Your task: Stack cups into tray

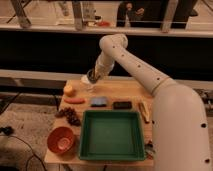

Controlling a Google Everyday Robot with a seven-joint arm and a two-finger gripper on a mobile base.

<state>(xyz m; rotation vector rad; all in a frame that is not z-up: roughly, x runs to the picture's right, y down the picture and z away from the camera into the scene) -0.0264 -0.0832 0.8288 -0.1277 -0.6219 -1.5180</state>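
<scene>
Gripper [93, 77] w/ cups [87, 79] beyond tray [110, 136], hard to tell apart.

Tray [110, 135] clear from above; blue block [99, 101] and black block [122, 105] between it and jaws at far table [131, 90] edge.

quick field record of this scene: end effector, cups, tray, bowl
end effector: at the far left edge of the table, right at the cups
cups: pale, together at the far edge, outside the tray
tray: green, at the front of the table, no cups inside
bowl: orange, left of the tray
</scene>
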